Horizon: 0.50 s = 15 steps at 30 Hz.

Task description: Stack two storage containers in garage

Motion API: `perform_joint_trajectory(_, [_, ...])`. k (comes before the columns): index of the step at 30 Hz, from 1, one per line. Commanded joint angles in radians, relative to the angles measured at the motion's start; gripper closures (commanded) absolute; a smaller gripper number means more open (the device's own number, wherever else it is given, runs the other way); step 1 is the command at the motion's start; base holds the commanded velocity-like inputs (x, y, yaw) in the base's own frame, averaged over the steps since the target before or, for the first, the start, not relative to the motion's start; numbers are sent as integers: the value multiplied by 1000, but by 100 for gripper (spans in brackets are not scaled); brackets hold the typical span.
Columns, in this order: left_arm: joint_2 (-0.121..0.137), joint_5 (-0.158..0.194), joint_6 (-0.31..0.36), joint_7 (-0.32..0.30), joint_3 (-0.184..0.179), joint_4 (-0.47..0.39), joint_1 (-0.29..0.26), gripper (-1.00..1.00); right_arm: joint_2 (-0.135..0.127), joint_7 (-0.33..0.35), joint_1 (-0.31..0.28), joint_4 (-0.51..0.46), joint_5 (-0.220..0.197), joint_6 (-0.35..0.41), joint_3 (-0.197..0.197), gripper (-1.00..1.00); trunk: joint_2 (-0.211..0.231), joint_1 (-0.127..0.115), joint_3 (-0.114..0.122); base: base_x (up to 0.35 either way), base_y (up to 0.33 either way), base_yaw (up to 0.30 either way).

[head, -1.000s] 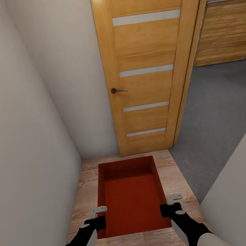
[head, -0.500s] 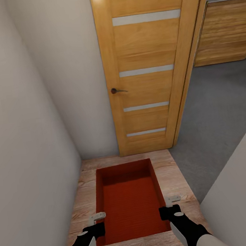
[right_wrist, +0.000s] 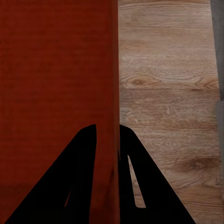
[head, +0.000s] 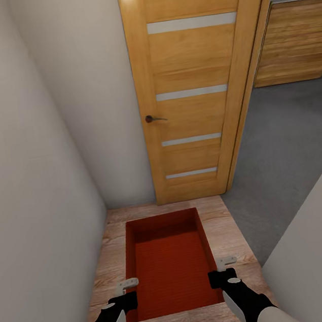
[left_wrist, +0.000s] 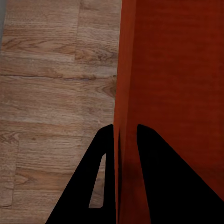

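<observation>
From the head camera I see a narrow passage with plain grey-white walls [head: 31, 148] on both sides and a light wood plank floor [head: 227, 233] underfoot. At 12 o'clock stands a honey-coloured wooden door [head: 191, 85] with four pale horizontal inlays and a dark lever handle [head: 152, 118]; it is swung open against the wall. At about 2 o'clock the opening gives onto the garage, where I note the dark grey concrete floor [head: 285, 133] and, at the far side, a horizontal wooden-plank door [head: 295, 42]. The plank flooring ends at a threshold line just right of the open door. One storage container [head: 170, 262], orange-red with a ribbed bottom, is at 6 o'clock directly in front of me, its long axis pointing toward the door, carried between both arms over the plank floor. My left gripper [head: 127, 291] is clamped on the container's left long wall; the left wrist camera shows the thin wall [left_wrist: 122, 116] pinched between the two black fingers [left_wrist: 100, 186]. My right gripper [head: 222, 270] is likewise closed on the right long wall [right_wrist: 115, 93], one finger [right_wrist: 70, 186] inside the bin and one outside.
</observation>
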Motion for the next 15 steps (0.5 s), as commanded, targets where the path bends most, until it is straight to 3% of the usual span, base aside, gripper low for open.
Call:
perform_joint_trajectory(1, [0,5,6,6,-2,-5,0,100,0,0,-1,0,6,7,-7,100,-2,1,-2,0,0,0])
perform_joint_trajectory(3, [0,5,7,6,-2,-5,0,100,0,0,-1,0,6,7,-6,100,-2,1,-2,0,0,0])
perform_joint_trajectory(4, [0,5,7,6,-46,-5,0,100,0,0,-1,0,6,7,-26,100,-2,1,-2,0,0,0])
perform_joint_trajectory(15, [1,7,6,6,-46,-5,0,100,-1,0,-1,0,5,8,-26,100,-2,1,-2,39,0,0])
